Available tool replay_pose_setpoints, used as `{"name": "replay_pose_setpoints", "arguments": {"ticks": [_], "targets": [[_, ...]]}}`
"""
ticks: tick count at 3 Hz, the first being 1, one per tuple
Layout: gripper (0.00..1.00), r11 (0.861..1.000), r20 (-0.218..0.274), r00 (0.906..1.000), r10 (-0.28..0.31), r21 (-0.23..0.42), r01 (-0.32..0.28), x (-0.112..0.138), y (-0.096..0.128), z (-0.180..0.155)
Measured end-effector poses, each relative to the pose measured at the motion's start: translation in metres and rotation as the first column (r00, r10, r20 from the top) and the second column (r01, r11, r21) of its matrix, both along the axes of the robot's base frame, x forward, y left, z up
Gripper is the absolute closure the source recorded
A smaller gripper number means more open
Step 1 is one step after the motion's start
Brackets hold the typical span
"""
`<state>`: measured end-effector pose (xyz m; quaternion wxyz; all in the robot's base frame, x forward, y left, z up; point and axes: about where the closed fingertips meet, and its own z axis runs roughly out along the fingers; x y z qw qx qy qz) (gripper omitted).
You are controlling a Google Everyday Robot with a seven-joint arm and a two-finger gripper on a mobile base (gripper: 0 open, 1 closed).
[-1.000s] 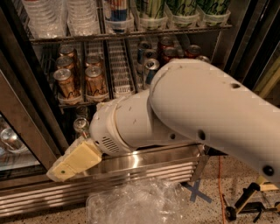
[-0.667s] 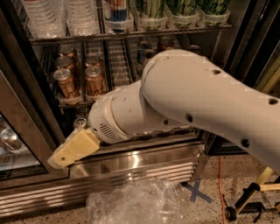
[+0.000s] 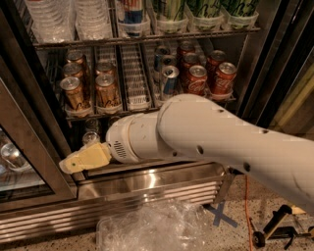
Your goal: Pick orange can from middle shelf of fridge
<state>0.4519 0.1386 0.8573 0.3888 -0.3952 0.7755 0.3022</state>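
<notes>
Several orange cans stand in the two left lanes of the middle shelf (image 3: 138, 102) of the fridge (image 3: 147, 193). The front ones are the left can (image 3: 74, 93) and the one beside it (image 3: 106, 90). The lane to their right is bare wire. My gripper (image 3: 84, 159), cream-coloured at the end of the white arm (image 3: 211, 139), hangs below the shelf's front edge, under the left orange cans and apart from them. It holds nothing that I can see.
Blue-and-silver cans (image 3: 169, 81) and red Coca-Cola cans (image 3: 196, 79) fill the right lanes. Clear bottles (image 3: 49, 19) and tall green cans (image 3: 211, 10) stand on the rack above. Small silver cans (image 3: 91, 137) sit below. The open glass door (image 3: 19, 162) is at left, and a clear plastic tub (image 3: 157, 228) lies on the floor.
The arm's bulk has dropped lower in view, uncovering the blue and red cans. The gripper has dropped a little.
</notes>
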Motion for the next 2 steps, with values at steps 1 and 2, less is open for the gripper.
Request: {"name": "replay_pose_setpoints", "arguments": {"ticks": [1,2], "targets": [[0.00,0.993,-0.070,0.9940,-0.083,0.078,0.089,-0.008,0.030,-0.025],[0.00,0.978,-0.069,0.9809,-0.181,0.092,0.187,-0.012,0.044,-0.037]]}}
